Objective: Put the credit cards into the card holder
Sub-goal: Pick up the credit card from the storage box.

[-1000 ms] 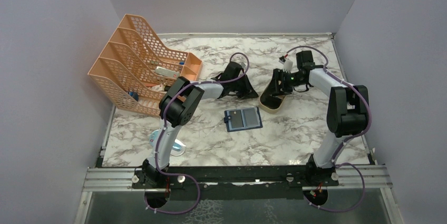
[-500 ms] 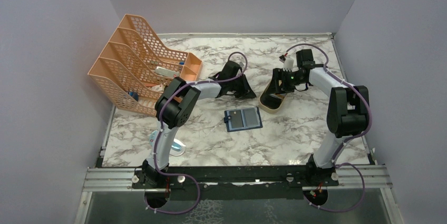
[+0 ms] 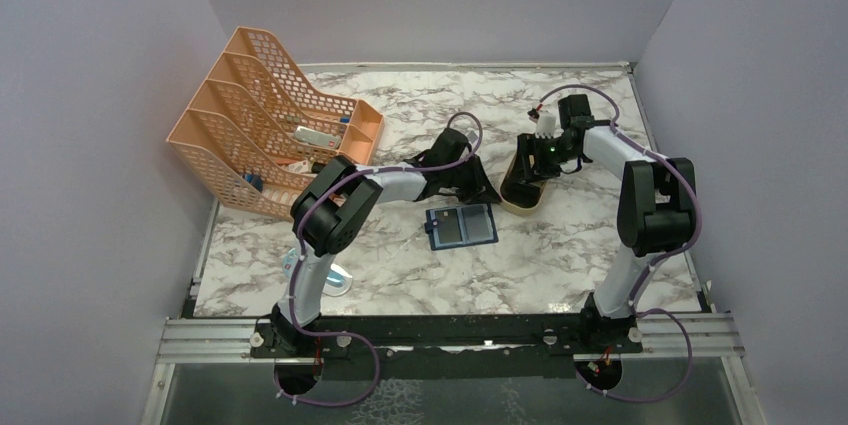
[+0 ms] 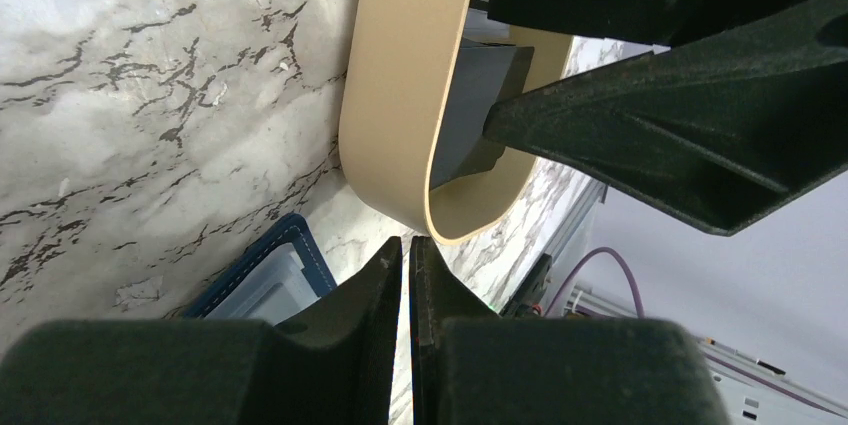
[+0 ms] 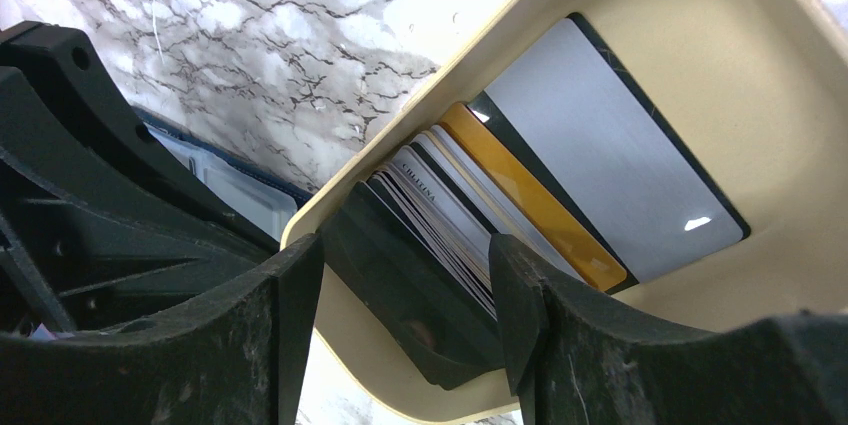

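Since a second ago the left claw (image 4: 408, 245) has swung right, up to the rim of the tan tray (image 4: 400, 95); its fingers are together, holding nothing. The right claw (image 5: 405, 280) stands apart over the credit cards (image 5: 455, 210) stacked in the tray. The card holder (image 3: 461, 226) lies open on the surface (image 3: 400, 275) nearby. If the right claw closes now, it may pinch several cards at once, and the left claw may knock the tray.

The card holder (image 3: 461, 226) lies mid-table. Just behind it, to the right, sits the oval tray (image 4: 400, 95), with the credit cards (image 5: 520, 205) stacked inside. The file rack (image 3: 250, 105) stands far left, seemingly holding small items.
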You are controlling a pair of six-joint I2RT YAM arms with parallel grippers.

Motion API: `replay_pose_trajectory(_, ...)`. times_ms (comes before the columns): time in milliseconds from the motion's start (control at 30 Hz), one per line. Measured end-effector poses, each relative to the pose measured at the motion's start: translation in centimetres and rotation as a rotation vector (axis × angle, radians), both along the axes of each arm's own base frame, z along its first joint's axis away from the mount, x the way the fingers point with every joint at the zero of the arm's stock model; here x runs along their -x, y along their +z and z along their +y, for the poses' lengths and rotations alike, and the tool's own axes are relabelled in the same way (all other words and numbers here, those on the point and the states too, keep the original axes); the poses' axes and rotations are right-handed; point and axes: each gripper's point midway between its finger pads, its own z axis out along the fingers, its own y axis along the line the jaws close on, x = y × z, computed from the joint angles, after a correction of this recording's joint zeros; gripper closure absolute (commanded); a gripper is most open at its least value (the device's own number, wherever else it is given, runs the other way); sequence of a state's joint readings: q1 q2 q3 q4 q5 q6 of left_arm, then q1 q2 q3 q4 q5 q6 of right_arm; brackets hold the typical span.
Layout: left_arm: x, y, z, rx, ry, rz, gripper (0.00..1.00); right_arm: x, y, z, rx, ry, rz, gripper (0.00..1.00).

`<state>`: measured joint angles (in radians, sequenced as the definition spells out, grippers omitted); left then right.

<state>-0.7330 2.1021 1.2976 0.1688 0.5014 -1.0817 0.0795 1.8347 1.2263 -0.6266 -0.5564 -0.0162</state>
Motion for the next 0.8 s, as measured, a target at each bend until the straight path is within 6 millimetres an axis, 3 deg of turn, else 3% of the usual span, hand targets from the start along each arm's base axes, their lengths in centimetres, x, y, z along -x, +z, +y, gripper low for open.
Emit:
replay_pose_trajectory(433, -1.5, -1.9, -0.5, -0.025, 0.006, 0.013, 0.88, 1.2, 0.8, -0.1, 0.001, -0.011, 0.037, 0.56)
replay_pose_trajectory(633, -2.9, -0.1, -1.5, 0.002, 0.000, -0.042, 0.88, 1.8, 1.3, -0.1, 0.001, -0.014, 0.050, 0.60)
replay_pose_trajectory(800, -3.2, 0.0, -1.4, 0.001, -0.002, -0.055, 0.88, 2.4, 1.3, -0.2, 0.008, -0.018, 0.074, 0.66)
